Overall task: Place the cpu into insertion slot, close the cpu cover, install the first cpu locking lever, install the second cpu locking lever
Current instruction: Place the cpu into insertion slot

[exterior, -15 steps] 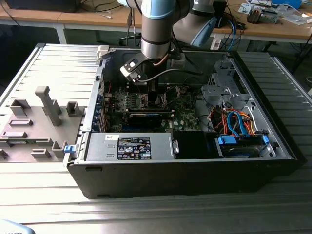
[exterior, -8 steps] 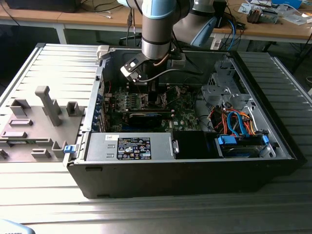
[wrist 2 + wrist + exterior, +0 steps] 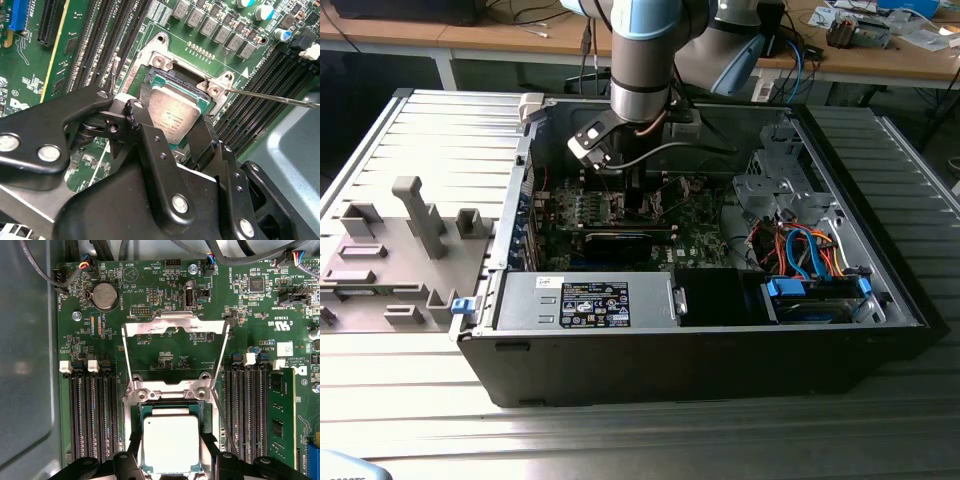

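Note:
The cpu (image 3: 171,440), a small square chip with a silvery top, lies level over the insertion slot (image 3: 170,390) on the green motherboard (image 3: 700,225). My gripper (image 3: 171,452) is part open around the cpu, one black finger (image 3: 145,97) by each of two opposite edges. In the second wrist view the cpu (image 3: 175,117) sits inside the slot's metal rim (image 3: 150,55). The cpu cover (image 3: 150,326), a thin silvery frame, stands swung open beyond the slot. A thin wire locking lever (image 3: 270,96) sticks out to one side, unlatched. In the exterior view my gripper (image 3: 625,185) is down inside the open computer case.
Black memory slots (image 3: 95,415) flank the socket on both sides. The case walls (image 3: 620,370) enclose the board, with a power supply (image 3: 585,300) in front and orange and blue cables (image 3: 800,250) on the exterior view's right. A grey fixture block (image 3: 390,250) stands outside the case.

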Robot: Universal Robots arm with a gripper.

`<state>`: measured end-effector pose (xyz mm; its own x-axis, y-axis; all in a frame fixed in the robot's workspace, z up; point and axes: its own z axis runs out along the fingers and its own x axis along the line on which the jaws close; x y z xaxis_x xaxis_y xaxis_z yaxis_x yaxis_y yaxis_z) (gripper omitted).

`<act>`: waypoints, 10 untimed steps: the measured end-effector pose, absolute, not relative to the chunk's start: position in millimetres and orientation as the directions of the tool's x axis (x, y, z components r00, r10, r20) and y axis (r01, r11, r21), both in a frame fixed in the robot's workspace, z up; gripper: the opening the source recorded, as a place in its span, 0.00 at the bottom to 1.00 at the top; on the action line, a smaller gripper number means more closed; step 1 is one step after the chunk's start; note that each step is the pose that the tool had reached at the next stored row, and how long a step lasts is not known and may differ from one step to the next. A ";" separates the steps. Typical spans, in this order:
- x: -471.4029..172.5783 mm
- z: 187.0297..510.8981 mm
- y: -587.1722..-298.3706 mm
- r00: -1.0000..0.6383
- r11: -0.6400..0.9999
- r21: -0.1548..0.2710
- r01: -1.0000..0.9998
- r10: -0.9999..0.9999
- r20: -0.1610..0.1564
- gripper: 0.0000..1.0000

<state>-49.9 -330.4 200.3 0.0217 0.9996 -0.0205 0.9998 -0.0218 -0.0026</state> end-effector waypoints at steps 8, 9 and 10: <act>-49.9 200.3 -330.4 0.022 -0.022 -0.003 1.000 1.000 -0.021 0.62; -49.9 200.3 -330.4 0.022 -0.022 -0.003 1.000 1.000 -0.021 0.62; -49.9 200.6 -330.4 0.022 -0.022 -0.003 1.000 1.000 -0.021 0.62</act>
